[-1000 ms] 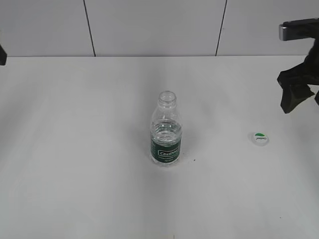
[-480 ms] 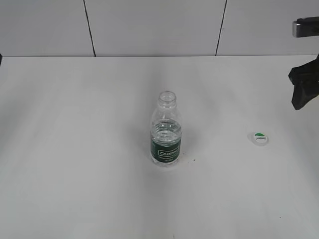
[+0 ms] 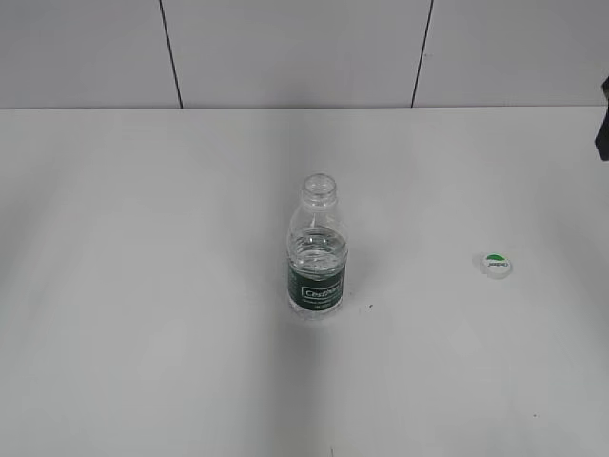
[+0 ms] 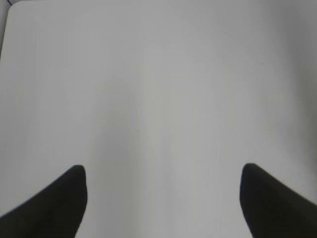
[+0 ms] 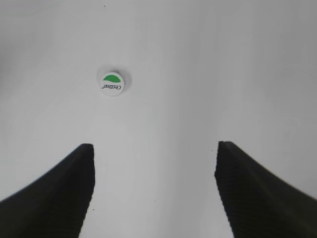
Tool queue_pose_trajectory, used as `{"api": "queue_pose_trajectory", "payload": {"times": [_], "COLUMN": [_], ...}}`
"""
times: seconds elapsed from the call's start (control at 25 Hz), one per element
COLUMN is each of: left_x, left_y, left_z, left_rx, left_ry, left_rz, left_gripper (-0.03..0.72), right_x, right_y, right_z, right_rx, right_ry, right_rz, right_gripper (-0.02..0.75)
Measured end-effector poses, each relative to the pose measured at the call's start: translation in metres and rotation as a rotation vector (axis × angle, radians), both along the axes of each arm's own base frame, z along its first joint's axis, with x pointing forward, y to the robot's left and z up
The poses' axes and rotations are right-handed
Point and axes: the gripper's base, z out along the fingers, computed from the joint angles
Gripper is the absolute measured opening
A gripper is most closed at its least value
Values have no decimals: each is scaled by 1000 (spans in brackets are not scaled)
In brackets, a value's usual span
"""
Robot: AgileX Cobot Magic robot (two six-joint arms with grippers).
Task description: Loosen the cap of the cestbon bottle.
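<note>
The cestbon bottle [image 3: 317, 249] stands upright in the middle of the white table, its mouth open and capless, green label facing me. The cap [image 3: 495, 265] lies flat on the table to the bottle's right, green mark up; it also shows in the right wrist view [image 5: 112, 83]. My right gripper [image 5: 155, 153] is open and empty, hovering above the table short of the cap. My left gripper [image 4: 163, 173] is open and empty over bare table. In the exterior view only a dark sliver of the right arm [image 3: 603, 133] shows at the right edge; the left arm is out of view.
The white table [image 3: 143, 286] runs back to a panelled grey wall [image 3: 285, 48]. The table's far left corner [image 4: 12, 6] shows in the left wrist view.
The right arm has drawn away to the right, almost out of the exterior view. The left arm's dark tip at the left edge has gone. Bottle and cap have not moved.
</note>
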Motion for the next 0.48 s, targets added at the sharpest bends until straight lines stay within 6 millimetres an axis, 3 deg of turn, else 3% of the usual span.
{"api": "queue_pose_trajectory", "payload": {"times": [0.28, 0.48], "left_x": [-84, -131], "left_y": [2, 2], "left_z": [38, 21], "left_rx": [26, 32], "left_ry": [-176, -247], "left_rz": [-13, -15], "left_gripper": [566, 566], "right_x": [-30, -54], "right_y": [-4, -7], "right_z": [37, 56], "right_rx": [11, 19], "right_ry": [-104, -179], "right_rz": [0, 0], "right_gripper": [577, 577]}}
